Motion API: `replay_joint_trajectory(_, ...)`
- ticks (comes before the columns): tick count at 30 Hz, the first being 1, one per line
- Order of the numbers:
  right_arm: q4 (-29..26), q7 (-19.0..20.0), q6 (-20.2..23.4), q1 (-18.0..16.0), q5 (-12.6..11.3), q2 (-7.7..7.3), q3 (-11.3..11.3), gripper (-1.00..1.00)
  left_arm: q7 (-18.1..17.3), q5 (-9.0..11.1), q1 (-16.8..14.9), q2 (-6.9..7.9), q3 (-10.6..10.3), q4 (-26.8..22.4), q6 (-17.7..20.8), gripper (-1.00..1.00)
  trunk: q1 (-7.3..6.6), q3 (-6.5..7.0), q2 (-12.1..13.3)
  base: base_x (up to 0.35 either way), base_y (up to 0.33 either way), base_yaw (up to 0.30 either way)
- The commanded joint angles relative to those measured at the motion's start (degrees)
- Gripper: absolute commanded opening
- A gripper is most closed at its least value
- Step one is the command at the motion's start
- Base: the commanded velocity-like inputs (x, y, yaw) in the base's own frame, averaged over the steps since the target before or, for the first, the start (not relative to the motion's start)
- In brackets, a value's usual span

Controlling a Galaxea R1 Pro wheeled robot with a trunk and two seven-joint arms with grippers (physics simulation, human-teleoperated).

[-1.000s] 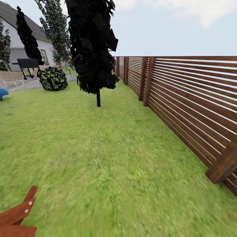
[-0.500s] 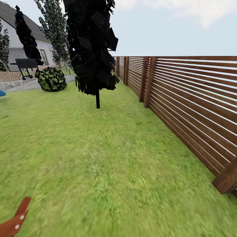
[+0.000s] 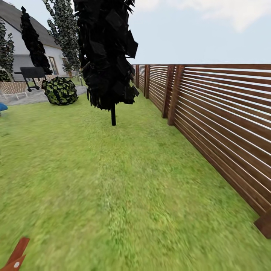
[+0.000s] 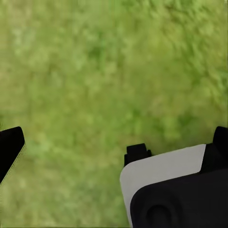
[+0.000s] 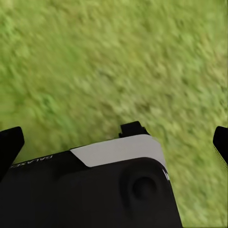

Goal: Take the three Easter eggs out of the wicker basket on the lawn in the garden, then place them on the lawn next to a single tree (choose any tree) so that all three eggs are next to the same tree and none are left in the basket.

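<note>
The Easter eggs and the wicker basket are out of view. Mottled green lawn (image 3: 124,180) stretches ahead of me. A speckled pale-green tree (image 3: 66,34) stands far back on the left near the white house (image 3: 20,58). Closer, in the middle, is a thin black-trunked all-black tree (image 3: 107,56). My left gripper (image 4: 114,142) hangs open over bare grass, one black fingertip (image 4: 9,149) at each side of its wrist view. My right gripper (image 5: 114,140) is open too, with nothing held, above the grass and a white-and-black part of my own body (image 5: 118,190).
A brown slatted fence (image 3: 226,120) runs along the right, with a post foot (image 3: 265,224) close by. A round shrub (image 3: 60,90), a black grill (image 3: 32,73) and a blue object (image 3: 2,107) sit far left. A reddish-brown wooden piece (image 3: 15,258) pokes in at the lower left.
The whole view has shifted as I roll forward. The wooden piece at the lower left has slid almost out of the picture and the near fence post has dropped toward the lower right corner.
</note>
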Motion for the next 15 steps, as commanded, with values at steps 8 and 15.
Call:
replay_joint_trajectory(8,0.03,0.08,-0.53,-0.03,-0.16,0.08,-0.43,1.0,0.07,-0.23,-0.04,0.02,-0.2,0.03,-0.19,1.0,0.04,-0.06,-0.03,0.33,0.0,0.17)
replay_joint_trajectory(15,0.03,0.08,-0.6,-0.03,0.08,0.35,-0.36,1.0,0.1,-0.23,-0.04,0.07,-0.2,0.06,-0.26,1.0,0.04,-0.06,-0.03,0.329,0.0,0.267)
